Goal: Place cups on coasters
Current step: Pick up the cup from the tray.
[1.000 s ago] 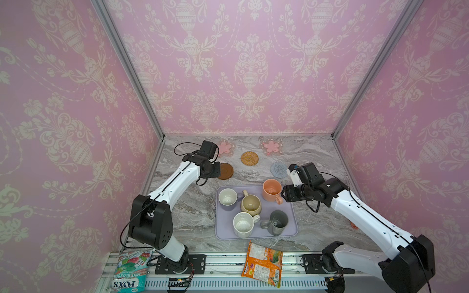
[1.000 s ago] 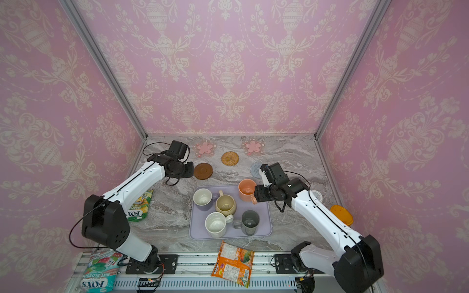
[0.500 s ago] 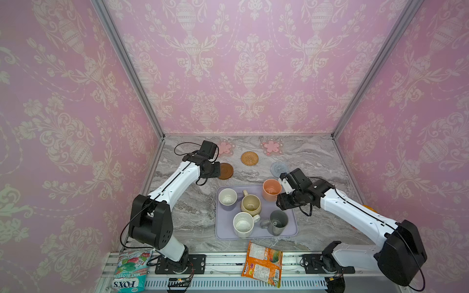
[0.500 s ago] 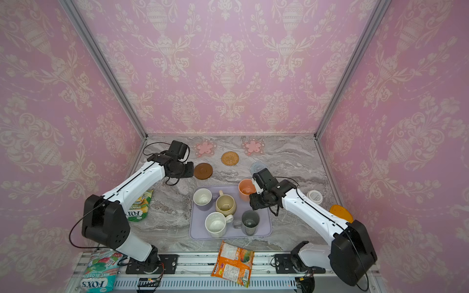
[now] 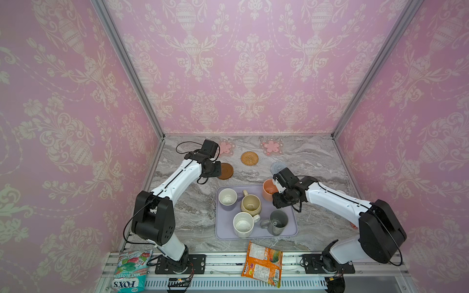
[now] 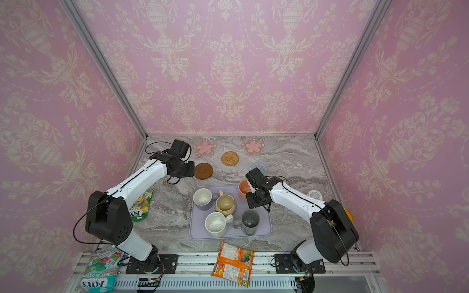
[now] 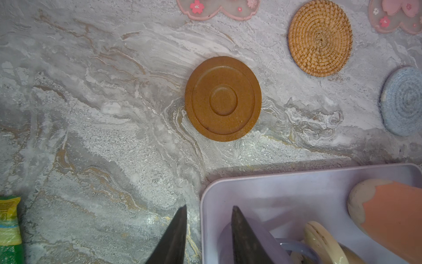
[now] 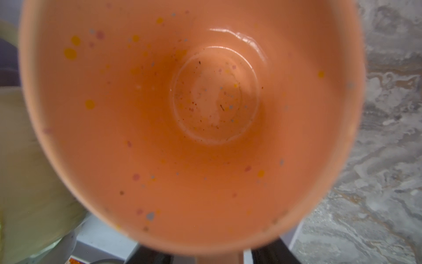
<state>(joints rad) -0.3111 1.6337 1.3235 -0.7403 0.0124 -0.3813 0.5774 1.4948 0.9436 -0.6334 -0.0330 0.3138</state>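
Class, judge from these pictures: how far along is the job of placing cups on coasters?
Done: nothing; all five coasters lie bare: brown, rattan, grey-blue, two pink. In hand: the right gripper straddles the handle of the peach mug; the left gripper hangs empty. Left: all five mugs; four others sit on the tray.

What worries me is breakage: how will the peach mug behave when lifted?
Probably rigid and brittle: the peach mug looks like glossy glazed ceramic. Likely slippery, given that sheen. Lifted by its side handle alone, it may tilt.
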